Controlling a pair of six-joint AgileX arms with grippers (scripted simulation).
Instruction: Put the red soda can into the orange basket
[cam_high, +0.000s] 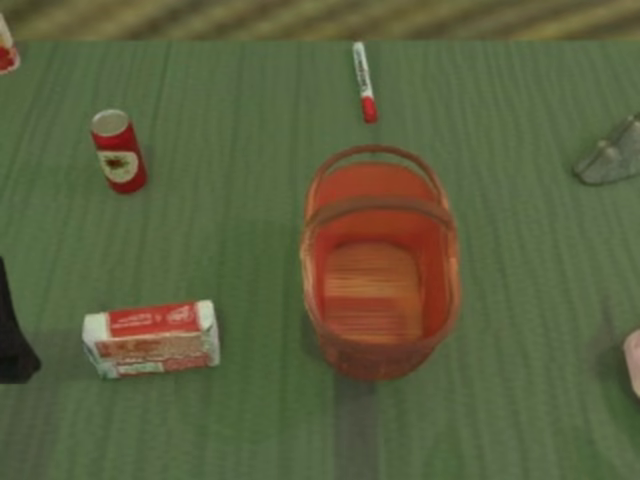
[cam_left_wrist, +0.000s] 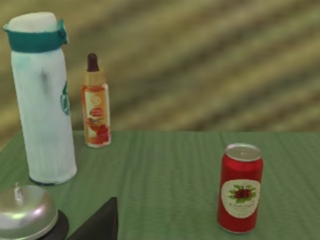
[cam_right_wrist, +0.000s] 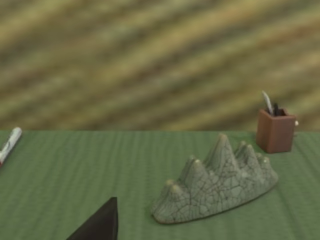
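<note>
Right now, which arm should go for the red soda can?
Left. The red soda can stands upright on the table's left side, facing the left wrist camera, with the left arm at that edge. The orange basket sits between the can and the right arm.

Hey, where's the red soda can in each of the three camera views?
Top view: red soda can stands upright, far left side, well apart from the orange basket.
Left wrist view: can stands in the foreground on the cloth.
Right wrist view: not in it.
Shared landmark: the green tablecloth.
</note>
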